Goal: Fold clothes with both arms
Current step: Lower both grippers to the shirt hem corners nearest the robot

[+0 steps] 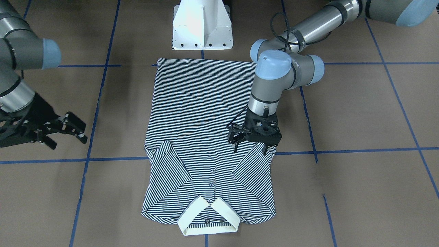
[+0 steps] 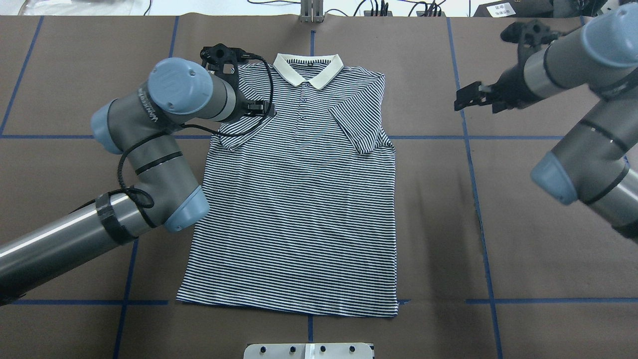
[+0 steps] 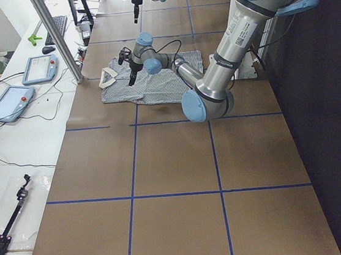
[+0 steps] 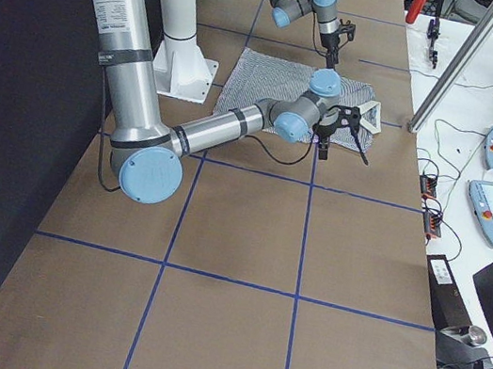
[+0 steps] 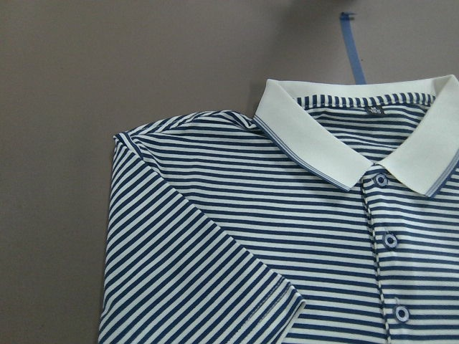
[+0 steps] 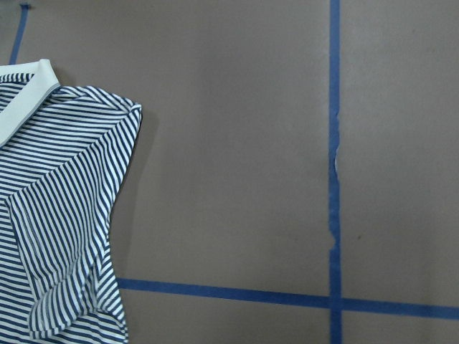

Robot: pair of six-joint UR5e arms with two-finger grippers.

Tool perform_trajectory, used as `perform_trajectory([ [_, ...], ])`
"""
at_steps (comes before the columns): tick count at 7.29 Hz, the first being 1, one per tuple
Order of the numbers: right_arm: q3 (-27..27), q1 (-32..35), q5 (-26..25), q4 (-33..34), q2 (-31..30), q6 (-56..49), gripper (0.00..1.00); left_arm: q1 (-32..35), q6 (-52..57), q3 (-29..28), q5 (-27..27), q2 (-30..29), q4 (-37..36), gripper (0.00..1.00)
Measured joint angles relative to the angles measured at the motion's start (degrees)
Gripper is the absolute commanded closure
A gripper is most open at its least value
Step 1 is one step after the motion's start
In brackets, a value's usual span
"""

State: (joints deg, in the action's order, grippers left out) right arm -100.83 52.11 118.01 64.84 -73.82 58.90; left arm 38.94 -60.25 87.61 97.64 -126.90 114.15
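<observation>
- Shirt, front view: flat, front up, both sleeves folded in across the chest near the collar. Left gripper hovers spread and empty over one sleeve; right gripper, spread and empty, is off the cloth, well aside of the collar.
- Overhead: hem lies farthest from the collar, unfolded.
- Wrist views: one sleeve lies flat, the other is rumpled. I judge the lengthwise folds are left to do.

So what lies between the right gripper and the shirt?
Only bare brown table crossed by one blue tape line; the front-facing view shows it. The right gripper is clear of the shirt.
</observation>
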Motion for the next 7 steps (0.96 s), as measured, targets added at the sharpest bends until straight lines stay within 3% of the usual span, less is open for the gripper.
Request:
perform_trajectory([
  [2, -11.95, -14.77, -11.9, 2.57, -5.69, 14.98, 0.0, -1.83, -0.48, 10.63, 1.09, 7.17, -0.02, 0.0],
  [3, -18.01, -23.77, -19.81, 7.0, -7.43, 21.9, 0.02, -3.63, -1.39, 15.14, 1.09, 11.65, 0.14, 0.0],
  [5, -24.88, -39.22, -33.6, 15.24, -8.12, 33.4, 0.15, -9.56, -7.43, 22.7, -0.4, 20.45, 0.55, 0.0],
  [7, -26.24, -47.23, -40.43, 17.23, -8.18, 40.08, 0.14, -16.99, -14.5, 27.33, -3.67, 27.54, 0.75, 0.28],
])
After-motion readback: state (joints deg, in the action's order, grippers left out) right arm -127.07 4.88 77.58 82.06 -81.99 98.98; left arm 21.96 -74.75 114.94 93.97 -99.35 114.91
